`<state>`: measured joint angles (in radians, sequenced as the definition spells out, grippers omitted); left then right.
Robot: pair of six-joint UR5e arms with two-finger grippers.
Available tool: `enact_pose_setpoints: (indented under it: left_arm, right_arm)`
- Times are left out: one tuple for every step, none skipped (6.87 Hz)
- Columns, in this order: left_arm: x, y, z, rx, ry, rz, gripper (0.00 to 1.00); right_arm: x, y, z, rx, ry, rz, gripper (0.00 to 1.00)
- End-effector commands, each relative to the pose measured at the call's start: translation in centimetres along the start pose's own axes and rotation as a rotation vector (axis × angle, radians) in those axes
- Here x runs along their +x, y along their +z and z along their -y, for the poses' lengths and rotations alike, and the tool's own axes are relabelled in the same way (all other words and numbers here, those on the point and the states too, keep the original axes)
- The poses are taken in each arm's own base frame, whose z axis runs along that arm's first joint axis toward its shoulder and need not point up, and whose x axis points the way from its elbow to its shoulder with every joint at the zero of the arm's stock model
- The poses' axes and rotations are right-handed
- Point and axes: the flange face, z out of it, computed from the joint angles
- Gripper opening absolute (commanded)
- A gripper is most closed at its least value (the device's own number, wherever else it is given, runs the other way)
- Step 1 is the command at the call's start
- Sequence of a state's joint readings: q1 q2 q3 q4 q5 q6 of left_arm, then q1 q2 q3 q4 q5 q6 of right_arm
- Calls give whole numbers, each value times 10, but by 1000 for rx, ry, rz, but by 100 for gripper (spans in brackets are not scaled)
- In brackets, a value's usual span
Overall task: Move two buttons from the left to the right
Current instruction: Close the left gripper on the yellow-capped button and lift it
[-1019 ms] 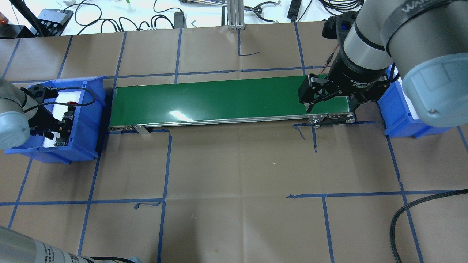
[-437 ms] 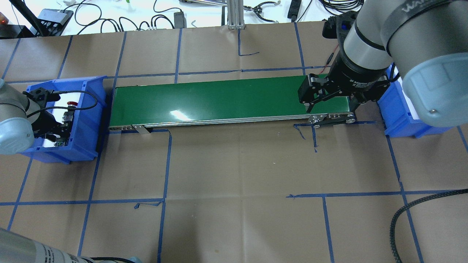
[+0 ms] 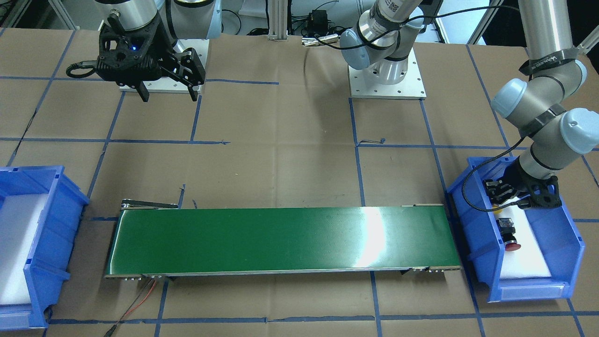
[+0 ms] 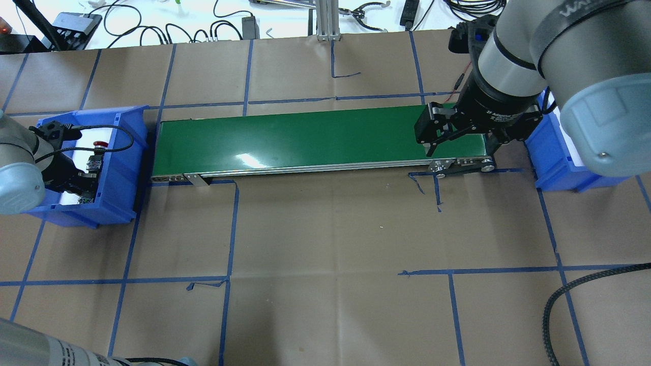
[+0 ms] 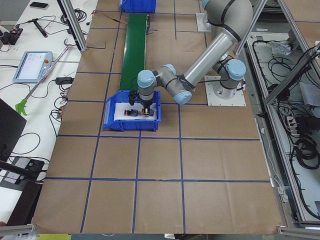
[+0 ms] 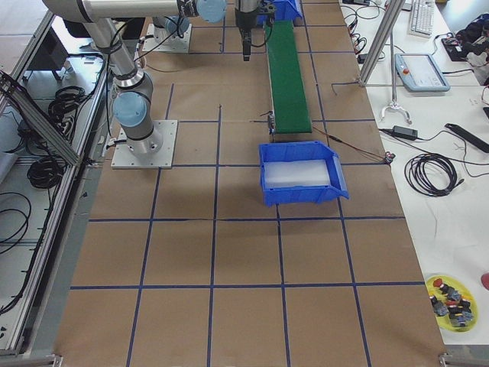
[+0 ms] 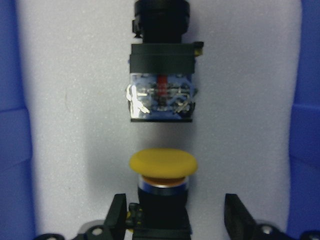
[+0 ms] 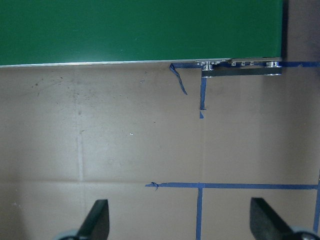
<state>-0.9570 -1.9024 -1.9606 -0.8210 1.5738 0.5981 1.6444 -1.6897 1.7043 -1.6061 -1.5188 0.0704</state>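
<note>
The yellow-capped button [image 7: 163,162] lies on white foam in the left blue bin [image 4: 122,168]. In the left wrist view it sits between the fingers of my open left gripper [image 7: 175,212], close to one finger [image 7: 117,215]. The red-capped button [image 3: 511,238] lies just beyond it, with its red cap [image 4: 100,144] pointing away from the gripper. My left gripper [image 3: 517,199] is down inside the bin. My right gripper [image 4: 460,148] is open and empty and hangs above the brown paper on the near side of the green conveyor belt [image 4: 305,137].
A second blue bin [image 3: 28,234] with white foam stands past the belt's right end and shows nothing in it. Brown paper with blue tape lines covers the table. A black cable [image 4: 559,300] lies at the near right. The robot bases [image 3: 386,79] stand on the near side of the belt.
My left arm has shifted a little over the left bin, with the gripper still down inside it. The right arm has not moved.
</note>
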Motion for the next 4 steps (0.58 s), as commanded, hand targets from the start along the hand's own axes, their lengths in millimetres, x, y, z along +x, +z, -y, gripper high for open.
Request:
enact_pose_setpoints:
  left_arm:
    - [-6,-12,4,2,-7,4,10]
    - [-10,-32,10,1,-9,3,8]
    - [-15,-61,18,-14,-6,-8,8]
    - [-21,-100,29,-39,-4,-25,8]
  right_arm:
    - [0,0,0,-1,0,0,100]
    - [0,0,0,-1,0,0,100]
    - [0,0,0,-1,0,0,100]
    - [0,0,0,-1,0,0,100]
